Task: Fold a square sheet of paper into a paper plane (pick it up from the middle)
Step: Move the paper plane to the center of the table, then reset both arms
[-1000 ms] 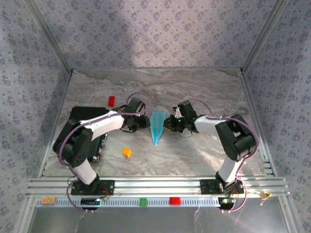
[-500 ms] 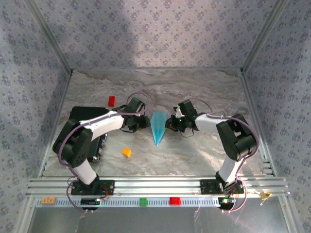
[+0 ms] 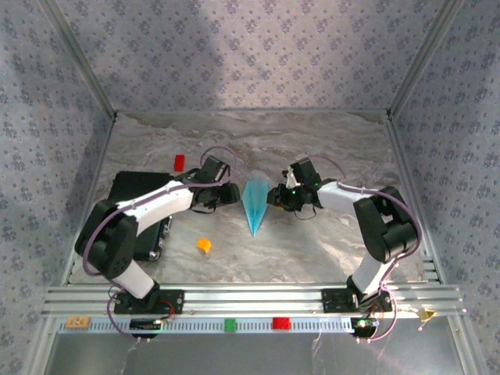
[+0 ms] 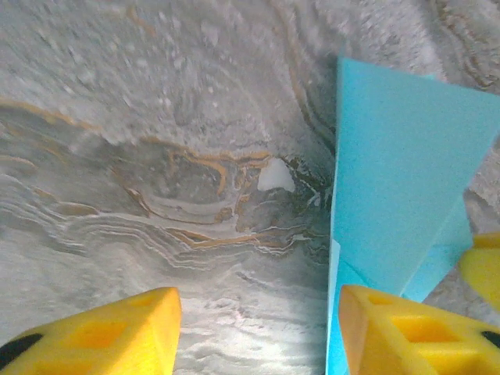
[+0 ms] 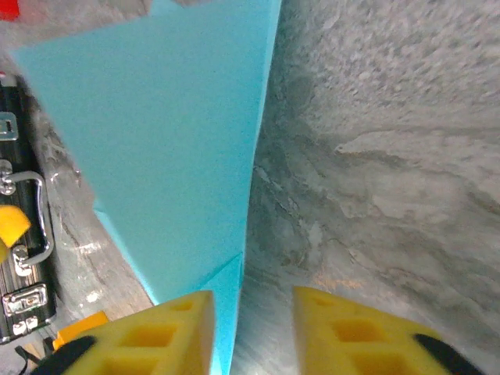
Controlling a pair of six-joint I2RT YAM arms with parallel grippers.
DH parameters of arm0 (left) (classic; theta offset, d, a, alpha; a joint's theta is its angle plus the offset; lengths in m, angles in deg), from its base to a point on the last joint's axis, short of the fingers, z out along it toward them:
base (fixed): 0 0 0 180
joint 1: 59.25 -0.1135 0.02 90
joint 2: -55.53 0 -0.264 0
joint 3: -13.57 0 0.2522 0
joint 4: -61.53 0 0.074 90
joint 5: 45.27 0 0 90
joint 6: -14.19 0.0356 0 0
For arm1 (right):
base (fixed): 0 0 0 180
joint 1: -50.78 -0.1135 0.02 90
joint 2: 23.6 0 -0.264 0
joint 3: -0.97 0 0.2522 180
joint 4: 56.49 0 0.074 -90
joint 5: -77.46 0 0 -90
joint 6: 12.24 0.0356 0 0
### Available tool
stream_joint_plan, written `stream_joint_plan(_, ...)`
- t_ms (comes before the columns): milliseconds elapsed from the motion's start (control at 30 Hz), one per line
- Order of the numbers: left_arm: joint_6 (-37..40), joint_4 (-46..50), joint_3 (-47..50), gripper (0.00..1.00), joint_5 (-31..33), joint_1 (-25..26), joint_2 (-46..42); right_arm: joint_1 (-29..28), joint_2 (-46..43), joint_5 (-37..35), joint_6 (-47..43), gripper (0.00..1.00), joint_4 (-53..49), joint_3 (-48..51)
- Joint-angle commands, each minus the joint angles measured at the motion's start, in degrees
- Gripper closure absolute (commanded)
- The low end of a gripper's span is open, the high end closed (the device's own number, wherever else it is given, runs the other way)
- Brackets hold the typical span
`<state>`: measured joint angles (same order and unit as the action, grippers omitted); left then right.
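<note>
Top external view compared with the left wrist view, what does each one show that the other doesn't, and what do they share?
Top external adds the left arm and right arm whole, the black case, a red block and an orange block. The left wrist view adds a small white speck on the marbled table and its yellow fingers, apart, up close. Both show the light-blue paper plane lying on that table.
</note>
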<state>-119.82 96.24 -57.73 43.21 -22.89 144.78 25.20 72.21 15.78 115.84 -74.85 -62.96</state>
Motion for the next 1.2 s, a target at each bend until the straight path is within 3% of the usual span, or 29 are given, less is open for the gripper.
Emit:
stream_joint_plan(0,4.7,1.3,1.3,0.35,8.4,-0.4,-5.8,1.3,-6.3,-4.4,-3.8,0.62,-5.3,0.8)
stream_joint_plan(133,9.6,2.5,2.9,0.19,19.7,-1.3,-12.0,2.5,-16.1,-18.1,-6.2,0.53,-10.1,3.0)
stream_joint_plan(200,12.1,2.5,3.8,0.02,25.7,-2.2,-14.8,2.5,-21.8,-28.1,-7.3,0.39,-12.6,4.1)
stream_joint_plan(267,15.6,1.8,4.9,0.00,32.9,-3.3,-17.4,3.0,-27.5,-39.4,-6.0,0.12,-14.6,5.8)
stream_joint_plan(367,20.9,-3.0,8.1,0.00,42.9,-6.9,-20.1,3.7,-33.5,-54.7,-7.7,0.04,-11.5,10.3)
stream_joint_plan(467,26.4,-8.8,11.1,0.00,42.3,-14.0,-21.7,5.5,-36.4,-62.4,-16.8,0.01,3.8,19.1)
stream_joint_plan(533,31.2,-14.8,14.5,0.00,40.4,-18.6,-21.8,7.8,-36.4,-62.5,-25.0,0.01,11.6,23.3)
stream_joint_plan(667,35.0,-24.5,20.7,0.00,34.7,-25.4,-22.3,13.7,-33.7,-58.1,-31.1,0.01,13.3,22.1)
stream_joint_plan(733,36.1,-30.9,23.6,0.00,31.9,-27.0,-22.0,15.8,-31.6,-56.9,-32.4,0.01,18.6,23.3)
stream_joint_plan(867,37.3,-37.6,25.5,0.00,25.4,-30.0,-18.8,20.8,-27.6,-46.9,-34.8,0.01,28.0,25.1)
stream_joint_plan(1100,41.0,-50.5,28.5,0.00,20.0,-31.6,-15.1,23.7,-17.6,-36.0,-42.2,0.01,42.9,26.9)
stream_joint_plan(1167,40.4,-54.9,30.4,0.00,16.1,-34.2,-14.9,25.0,-14.6,-31.0,-42.5,0.01,46.1,27.7)
